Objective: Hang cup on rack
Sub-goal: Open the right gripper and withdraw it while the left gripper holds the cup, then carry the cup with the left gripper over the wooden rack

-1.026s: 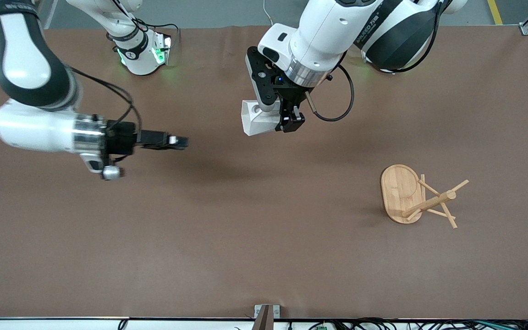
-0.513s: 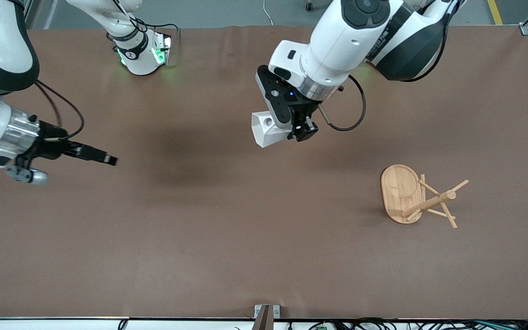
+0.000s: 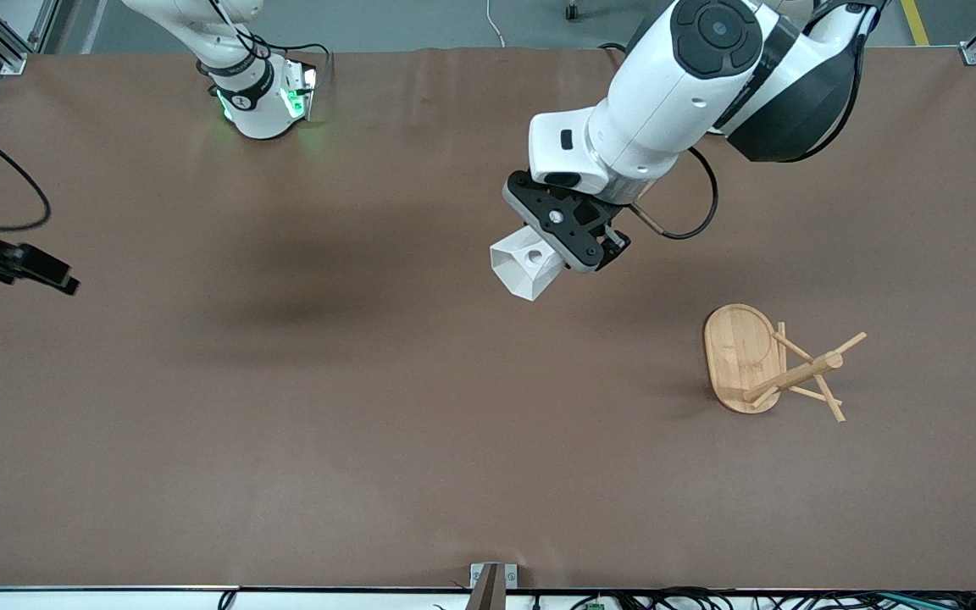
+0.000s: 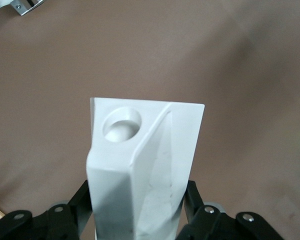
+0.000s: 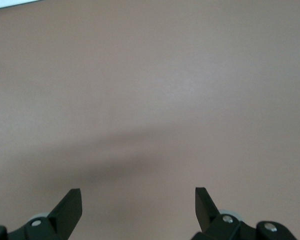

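My left gripper [image 3: 577,246] is shut on the white faceted cup [image 3: 524,264] and holds it in the air over the middle of the table. In the left wrist view the cup [image 4: 145,165] fills the space between the black fingers [image 4: 75,200], and its handle's round hole shows. The bamboo rack [image 3: 772,364] stands upright toward the left arm's end of the table, its oval base flat on the table and its post pointing up. My right gripper [image 3: 35,269] is open and empty over the right arm's end of the table; its wrist view shows it [image 5: 138,200] above bare table.
The brown table [image 3: 369,424] is bare apart from the rack. The right arm's base [image 3: 263,97] with green lights stands at the table's edge farthest from the front camera. A small metal bracket [image 3: 493,576] sits at the nearest edge.
My left gripper has carried the cup toward the rack and the front camera, tilting it. My right gripper has drawn back toward its own end of the table.
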{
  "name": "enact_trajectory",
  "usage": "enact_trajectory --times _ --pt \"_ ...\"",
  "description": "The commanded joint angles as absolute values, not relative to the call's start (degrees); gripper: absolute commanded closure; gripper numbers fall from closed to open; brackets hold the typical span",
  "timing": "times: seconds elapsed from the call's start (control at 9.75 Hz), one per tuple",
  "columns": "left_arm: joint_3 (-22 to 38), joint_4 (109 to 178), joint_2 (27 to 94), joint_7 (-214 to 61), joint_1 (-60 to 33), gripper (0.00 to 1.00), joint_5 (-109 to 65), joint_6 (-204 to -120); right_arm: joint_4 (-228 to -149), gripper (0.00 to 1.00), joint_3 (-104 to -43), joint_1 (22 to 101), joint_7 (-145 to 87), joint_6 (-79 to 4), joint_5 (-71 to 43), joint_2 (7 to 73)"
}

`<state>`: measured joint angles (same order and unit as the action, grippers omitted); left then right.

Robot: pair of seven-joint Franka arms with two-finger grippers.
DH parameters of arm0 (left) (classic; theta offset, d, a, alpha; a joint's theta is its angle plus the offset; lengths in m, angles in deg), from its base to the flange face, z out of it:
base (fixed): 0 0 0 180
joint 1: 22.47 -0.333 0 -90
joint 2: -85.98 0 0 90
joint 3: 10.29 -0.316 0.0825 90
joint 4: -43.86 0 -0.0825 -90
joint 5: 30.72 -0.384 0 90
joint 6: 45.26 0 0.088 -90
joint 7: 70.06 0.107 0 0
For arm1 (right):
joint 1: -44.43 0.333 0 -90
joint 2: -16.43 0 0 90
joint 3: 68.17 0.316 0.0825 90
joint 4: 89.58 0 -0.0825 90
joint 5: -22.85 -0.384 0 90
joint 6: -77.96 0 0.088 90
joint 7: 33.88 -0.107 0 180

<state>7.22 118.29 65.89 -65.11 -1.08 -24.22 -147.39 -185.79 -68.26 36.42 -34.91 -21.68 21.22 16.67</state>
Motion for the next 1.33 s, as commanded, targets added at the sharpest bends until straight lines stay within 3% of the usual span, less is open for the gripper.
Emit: enact_trajectory --times 0.0,0.31,0.51,0.82,1.23 --pt "7.20 119.88 65.50 -66.37 -3.56 0.95 -25.01 -147.12 -177.51 0.00 -69.75 36.70 -33.52 -9.57 22.59 15.20" --pt "7.11 119.71 64.45 -66.20 -6.30 0.95 -28.15 -147.12 -169.68 0.00 -70.62 37.65 -37.39 -6.34 22.85 17.55" --pt "7.11 120.06 64.10 -68.29 -8.05 0.96 -29.49 -147.21 -169.47 0.00 -74.57 41.17 -38.79 -5.37 22.42 17.92" --pt "7.02 123.21 64.62 -74.10 -9.98 0.96 -31.16 -147.39 -169.30 0.00 -74.23 41.09 -38.97 -3.08 22.24 17.92" --pt "3.70 147.16 77.69 -77.08 -12.02 0.96 -29.68 -159.67 -169.12 0.00 -74.15 41.09 -38.27 -3.34 22.59 17.92"
